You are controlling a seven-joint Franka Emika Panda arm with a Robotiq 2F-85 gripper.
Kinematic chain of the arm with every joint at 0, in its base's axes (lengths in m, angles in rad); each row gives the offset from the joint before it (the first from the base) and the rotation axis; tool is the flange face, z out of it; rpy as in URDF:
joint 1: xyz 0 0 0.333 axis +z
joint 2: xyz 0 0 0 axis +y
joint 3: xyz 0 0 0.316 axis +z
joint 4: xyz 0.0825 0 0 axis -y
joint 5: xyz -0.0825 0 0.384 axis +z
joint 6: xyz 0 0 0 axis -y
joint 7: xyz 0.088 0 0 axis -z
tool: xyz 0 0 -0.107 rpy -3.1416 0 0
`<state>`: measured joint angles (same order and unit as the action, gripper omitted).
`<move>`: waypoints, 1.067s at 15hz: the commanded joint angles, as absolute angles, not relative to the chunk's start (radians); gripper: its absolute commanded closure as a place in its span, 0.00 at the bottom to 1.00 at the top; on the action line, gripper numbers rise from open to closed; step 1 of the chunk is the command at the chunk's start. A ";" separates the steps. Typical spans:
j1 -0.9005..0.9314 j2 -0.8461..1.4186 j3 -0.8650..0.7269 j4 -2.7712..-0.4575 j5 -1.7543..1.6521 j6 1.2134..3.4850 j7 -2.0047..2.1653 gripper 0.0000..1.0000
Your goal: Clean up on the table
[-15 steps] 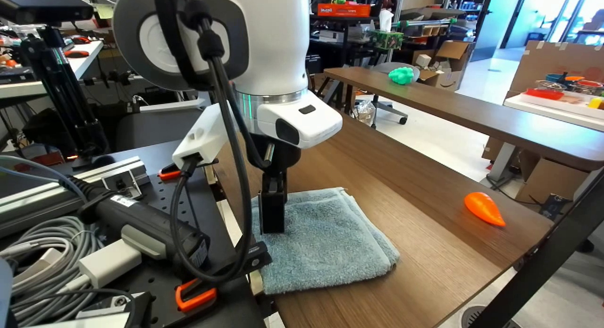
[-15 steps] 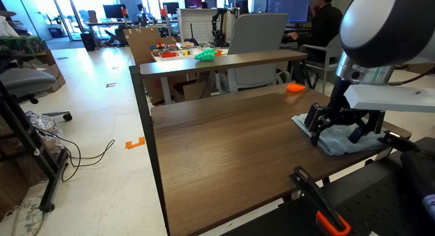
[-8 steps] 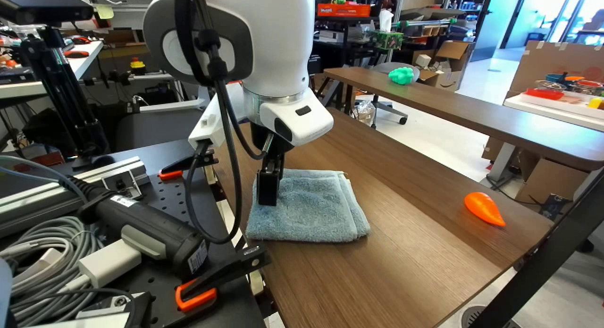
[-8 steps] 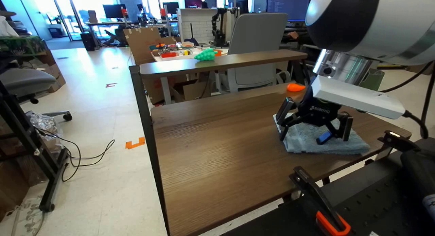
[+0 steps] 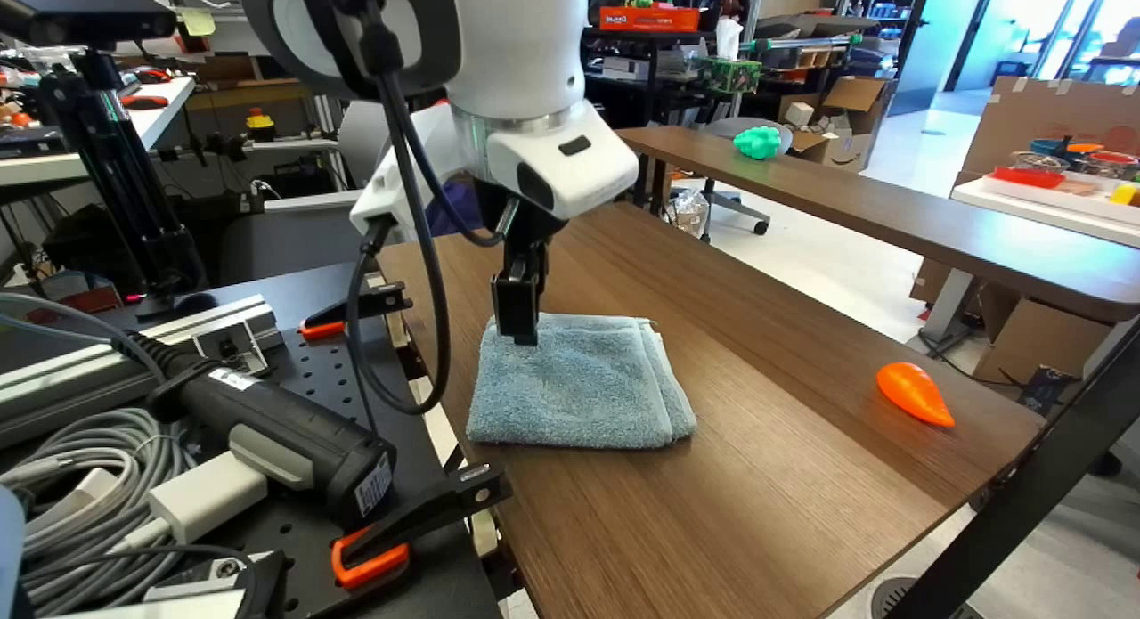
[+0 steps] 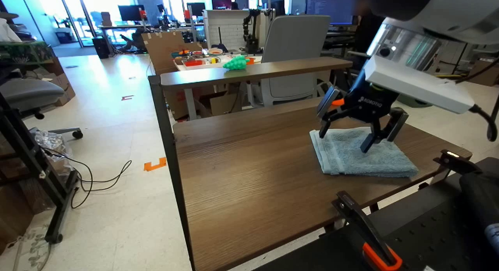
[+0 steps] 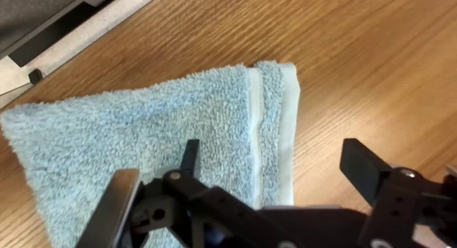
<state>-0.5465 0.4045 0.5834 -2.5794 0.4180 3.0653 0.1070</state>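
Tabletop (image 6: 241,193): under folded terry towel (image 5: 579,387);
Gripper (image 6: 343,143): over towel, fingers spread;
Orange teardrop-shaped object (image 5: 910,389): well apart from towel

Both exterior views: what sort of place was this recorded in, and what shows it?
Probably a robotics lab, perhaps within an open-plan office. The white robot arm fits that, as do what looks like a second, black robot arm farther back and computer monitors in the background.

My black gripper (image 5: 519,323) over folded blue terry towel (image 5: 583,392) | towel on brown wood-grain table (image 5: 766,476) | orange teardrop-shaped object (image 5: 913,393) well apart
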 commanded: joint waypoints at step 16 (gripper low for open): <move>-0.038 0.490 0.000 -2.495 0.304 3.033 0.450 0.00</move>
